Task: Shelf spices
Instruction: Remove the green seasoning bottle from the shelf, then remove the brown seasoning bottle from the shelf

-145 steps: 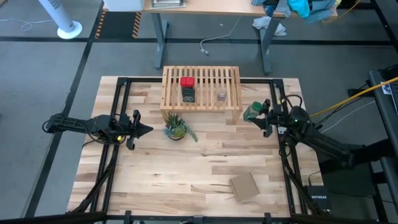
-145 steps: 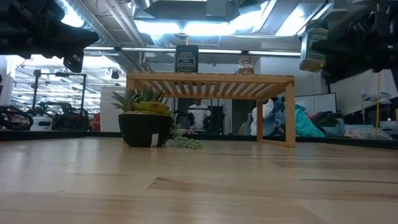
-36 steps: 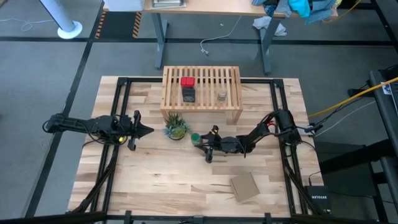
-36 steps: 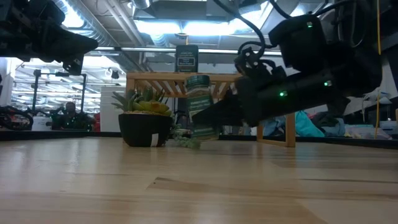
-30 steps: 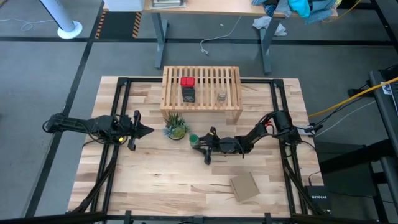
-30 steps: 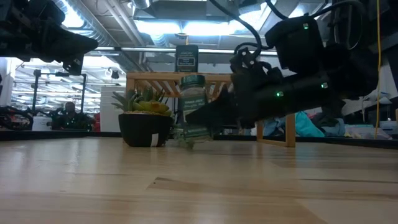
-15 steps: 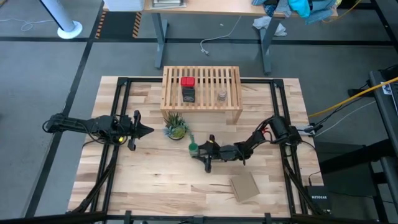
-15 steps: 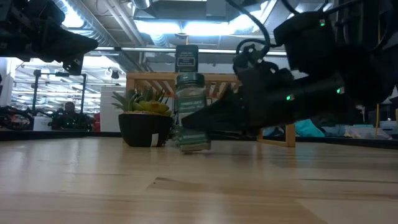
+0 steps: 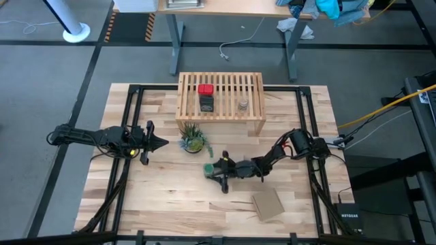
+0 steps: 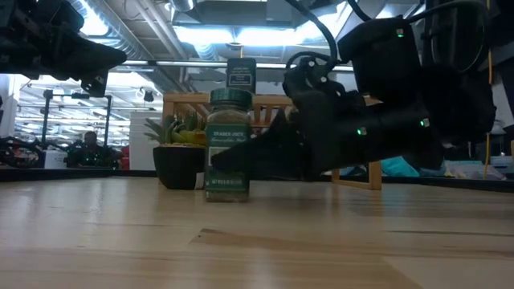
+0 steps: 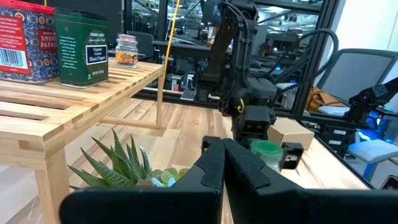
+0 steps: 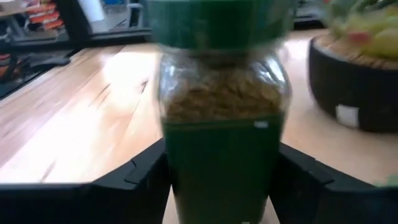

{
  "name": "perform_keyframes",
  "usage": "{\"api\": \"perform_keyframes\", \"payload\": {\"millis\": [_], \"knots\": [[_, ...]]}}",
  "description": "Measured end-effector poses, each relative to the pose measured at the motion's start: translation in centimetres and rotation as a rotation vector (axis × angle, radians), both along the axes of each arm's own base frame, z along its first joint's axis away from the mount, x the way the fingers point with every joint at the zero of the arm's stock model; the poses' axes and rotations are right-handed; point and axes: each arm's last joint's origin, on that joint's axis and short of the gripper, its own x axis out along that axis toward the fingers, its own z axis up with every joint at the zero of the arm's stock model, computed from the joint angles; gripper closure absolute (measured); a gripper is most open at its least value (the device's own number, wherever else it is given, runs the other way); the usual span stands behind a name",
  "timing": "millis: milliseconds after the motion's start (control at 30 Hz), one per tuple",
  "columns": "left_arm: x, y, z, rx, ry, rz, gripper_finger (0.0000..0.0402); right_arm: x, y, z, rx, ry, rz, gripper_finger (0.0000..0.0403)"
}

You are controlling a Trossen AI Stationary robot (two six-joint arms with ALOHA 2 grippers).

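Observation:
The green-capped jar (image 9: 209, 168) stands upright on the table, near-right of the potted plant, and my right gripper (image 9: 216, 170) is opening around it, its arm reaching in low from the table's right. In the low view the jar (image 10: 227, 144) has its base on the wood. The light-wood shelf (image 9: 221, 76) stands by the far edge. On its slats rest the red tin (image 9: 204, 89), the dark tin (image 9: 206, 103) and the tiny clear jar (image 9: 242, 105). My left gripper (image 9: 162, 143) hovers shut, left of the plant. My right gripper has the jar's labelled body (image 12: 221, 162), below the cap, between its two opening fingers (image 12: 140, 177), one on each side. The fingers come level from the table's right. The jar is upright, with its base on the table (image 10: 227, 197).
A small potted plant (image 9: 193, 141) stands just beyond the jar, in front of the shelf's left leg. A closed cardboard box (image 9: 267, 203) lies near the table's near-right corner. Bare butcher-block tabletop (image 9: 170, 197) spreads left of and nearer than the jar.
My right gripper has carried the jar toward the table's near edge and well left, close to the plant, and down. The jar, lifted and slightly tilted a second ago, now stands upright with its base on the table.

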Motion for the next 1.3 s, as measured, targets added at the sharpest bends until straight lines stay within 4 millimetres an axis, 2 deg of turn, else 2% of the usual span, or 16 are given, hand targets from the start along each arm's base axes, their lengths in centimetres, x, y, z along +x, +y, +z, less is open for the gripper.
{"api": "perform_keyframes", "payload": {"millis": [333, 500, 600, 900, 1300], "knots": [[0.0, 0.0, 0.0, 0.0, 0.0, 0.0, 0.0402, -0.1, 0.0, -0.1, 0.003, 0.0, 0.002, 0.0091], [0.0, 0.0, 0.0, 0.0, 0.0, 0.0, 0.0402, -0.1, 0.0, 0.0, 0.01, -0.01, -0.003, 0.0071], [0.0, 0.0, 0.0, 0.0, 0.0, 0.0, 0.0402, -0.6, -0.2, 0.3, 0.03, -0.021, -0.007, 0.0076], [0.0, 0.0, 0.0, 0.0, 0.0, 0.0, 0.0402, -3.6, -1.2, 3.0, 0.03, -0.048, -0.056, 0.0117], [0.0, 0.0, 0.0, 0.0, 0.0, 0.0, 0.0402, -7.4, -2.7, 6.2, -0.045, -0.098, -0.145, 0.016]]}}
